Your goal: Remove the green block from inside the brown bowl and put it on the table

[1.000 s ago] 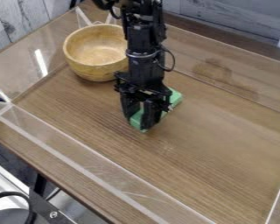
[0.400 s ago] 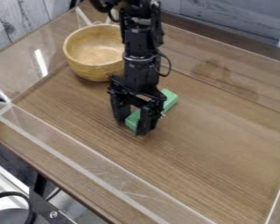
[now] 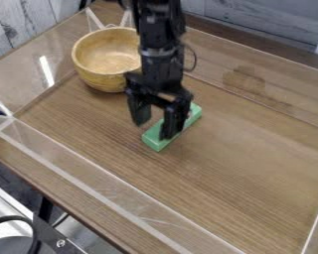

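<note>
And there we see the release: a second ago the gripper (image 3: 159,110) was clenched around the green block (image 3: 170,127), fingers down at the table (image 3: 241,169); now the jaws stand wide apart and the hand has lifted, so the fingertips hang just above the block rather than around it. Between the two moments we watch the fingers spread first, low on either side of the block, and then rise clear. The block itself has barely shifted (it looks a touch more stretched out, simply because less of it is hidden now).

The green block lies flat on the wood-grain tabletop, near the middle, its long side running on a diagonal from lower left to upper right in our view. Its upper part is still partly covered by the dark fingers in front of it; whether a fingertip brushes its top face we cannot tell from here.

Now to the brown bowl (image 3: 106,57). It sits upright toward the far left corner of the table, well apart from the block, in the same spot as before. We look into it from above and see only its pale wooden inside, smooth and bare. The arm's black column rises just beside the bowl's right rim. The clear acrylic wall (image 3: 69,151) runs along the near edge, unchanged.
</note>
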Robot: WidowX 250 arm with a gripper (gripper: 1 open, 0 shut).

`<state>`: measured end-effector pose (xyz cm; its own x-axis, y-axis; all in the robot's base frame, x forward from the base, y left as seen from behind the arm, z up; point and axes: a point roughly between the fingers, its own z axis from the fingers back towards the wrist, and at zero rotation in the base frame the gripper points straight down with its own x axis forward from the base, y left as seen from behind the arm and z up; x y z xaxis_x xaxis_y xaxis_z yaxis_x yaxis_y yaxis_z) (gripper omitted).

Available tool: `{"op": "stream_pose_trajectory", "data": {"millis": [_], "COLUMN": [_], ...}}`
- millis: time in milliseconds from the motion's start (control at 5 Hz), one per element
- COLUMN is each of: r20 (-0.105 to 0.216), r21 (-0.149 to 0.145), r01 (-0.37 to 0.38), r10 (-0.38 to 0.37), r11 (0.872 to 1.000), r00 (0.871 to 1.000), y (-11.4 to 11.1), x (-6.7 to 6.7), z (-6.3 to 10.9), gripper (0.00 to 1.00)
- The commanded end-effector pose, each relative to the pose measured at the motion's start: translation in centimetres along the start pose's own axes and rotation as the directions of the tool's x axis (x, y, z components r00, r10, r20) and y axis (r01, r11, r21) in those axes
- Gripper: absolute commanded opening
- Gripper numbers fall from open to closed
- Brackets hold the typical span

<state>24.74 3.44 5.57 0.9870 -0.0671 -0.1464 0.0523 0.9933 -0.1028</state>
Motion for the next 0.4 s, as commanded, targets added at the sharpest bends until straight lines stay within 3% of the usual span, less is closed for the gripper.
{"op": "stream_pose_trajectory", "data": {"millis": [0,200], "r20": [0.119,0.166], "r21": [0.025,0.031], "r01": [0.016,0.033], "r10": [-0.019,-0.038], "r11": [1.000,0.999], "r00": [0.993,0.985], "y": [-1.1,-2.3], "x": [0.7,0.4], "z": [4.8,7.5], "gripper": [1.00,1.00]}}
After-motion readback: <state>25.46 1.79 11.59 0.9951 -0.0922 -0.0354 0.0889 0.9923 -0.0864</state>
